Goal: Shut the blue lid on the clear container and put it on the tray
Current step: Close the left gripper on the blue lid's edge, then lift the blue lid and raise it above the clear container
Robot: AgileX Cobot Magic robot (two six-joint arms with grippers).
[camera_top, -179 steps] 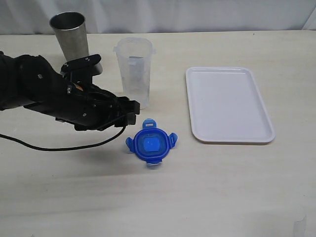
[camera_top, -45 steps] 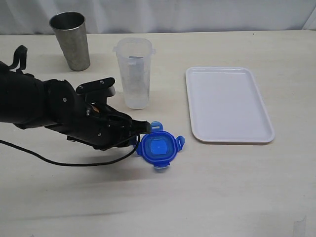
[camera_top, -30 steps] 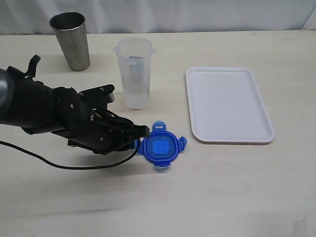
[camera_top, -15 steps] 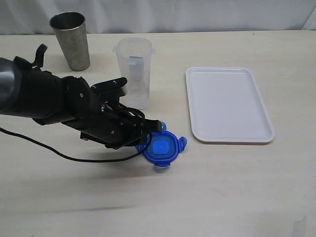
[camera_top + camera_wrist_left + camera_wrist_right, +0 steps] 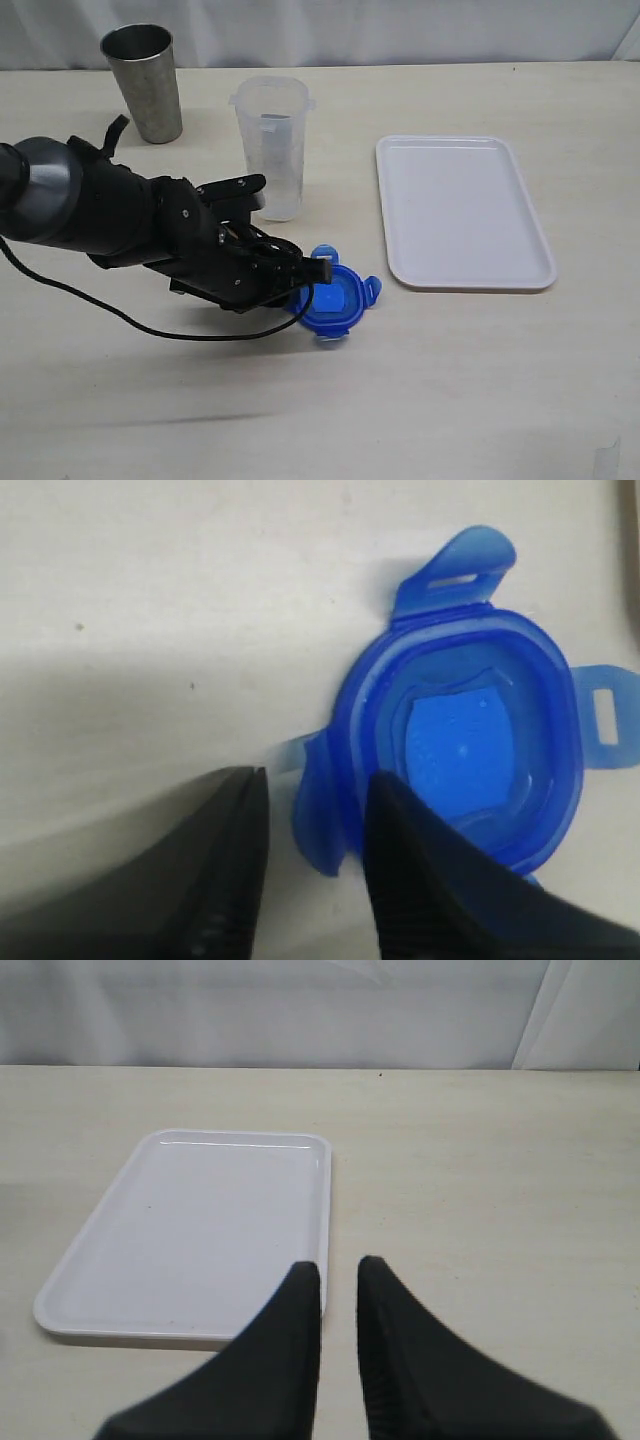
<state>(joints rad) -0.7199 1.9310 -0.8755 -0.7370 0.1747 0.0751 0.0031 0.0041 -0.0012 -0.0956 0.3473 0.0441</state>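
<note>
The blue lid point(image 5: 334, 301) point(image 5: 470, 750) lies on the table in front of the clear container point(image 5: 272, 145), which stands upright and uncovered. My left gripper point(image 5: 318, 268) point(image 5: 318, 775) is low over the lid's left edge. Its jaws are open, one on each side of a snap flap point(image 5: 318, 815). One finger point(image 5: 420, 860) overlaps the lid's rim, and a gap shows beside the other. The white tray point(image 5: 465, 215) point(image 5: 190, 1220) lies bare to the right. My right gripper point(image 5: 338, 1263) hovers near the tray's corner, jaws a narrow gap apart and holding nothing. It is outside the exterior view.
A tapered steel cup point(image 5: 143, 80) stands at the back left, behind my left arm. The arm's black cable point(image 5: 120, 315) trails across the table on the left. The lid sits a couple of centimetres from the tray's near left corner.
My left gripper has slid right and now reaches over the lid's left flap. The lid has shifted slightly to the right. The container, cup and tray have not moved.
</note>
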